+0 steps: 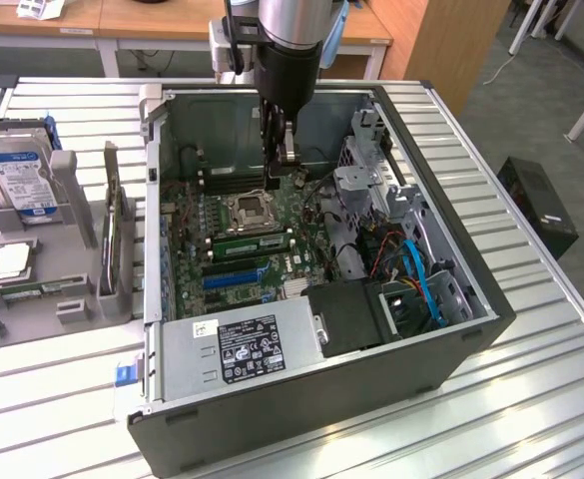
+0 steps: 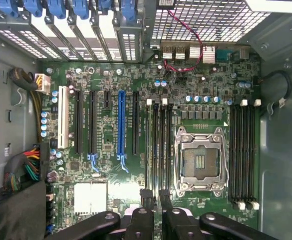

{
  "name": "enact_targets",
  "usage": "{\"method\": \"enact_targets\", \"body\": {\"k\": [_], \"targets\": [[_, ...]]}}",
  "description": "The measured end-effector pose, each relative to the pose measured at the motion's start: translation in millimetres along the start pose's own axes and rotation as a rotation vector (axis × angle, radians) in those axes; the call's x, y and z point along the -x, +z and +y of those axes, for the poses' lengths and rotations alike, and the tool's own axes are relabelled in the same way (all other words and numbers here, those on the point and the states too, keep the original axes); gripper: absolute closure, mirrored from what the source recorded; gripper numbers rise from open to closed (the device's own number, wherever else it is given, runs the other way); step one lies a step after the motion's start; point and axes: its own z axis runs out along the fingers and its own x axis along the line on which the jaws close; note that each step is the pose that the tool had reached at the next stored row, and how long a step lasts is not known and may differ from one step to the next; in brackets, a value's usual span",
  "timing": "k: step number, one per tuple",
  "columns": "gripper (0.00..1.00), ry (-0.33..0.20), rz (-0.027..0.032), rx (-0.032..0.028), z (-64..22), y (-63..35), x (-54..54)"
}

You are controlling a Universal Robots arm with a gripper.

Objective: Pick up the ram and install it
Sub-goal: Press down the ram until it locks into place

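Inside the open dark-grey computer case on the tabletop, the long green ram stick stands edgewise in a slot just beside the square metal processor socket, contacts down as seating requires. The black pincer hangs upright above the board, clear of the ram. Its fingers are close together.

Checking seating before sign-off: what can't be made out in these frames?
- Exterior view: whether the ram is fully seated; too small to tell.
- Exterior view: the far memory slots, partly covered by the gripper.
- Wrist view: ends of the slots between the CPU socket and the blue slot, hidden by the gripper.
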Motion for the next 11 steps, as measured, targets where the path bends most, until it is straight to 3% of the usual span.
{"method": "enact_targets", "body": {"k": [8, 9, 11], "targets": [[0.82, 0.0, 0.0, 0.0, 0.0, 0.0, 0.0], [0.89, 0.0, 0.0, 0.0, 0.0, 0.0, 0.0], [0.89, 0.0, 0.0, 0.0, 0.0, 0.0, 0.0]]}}
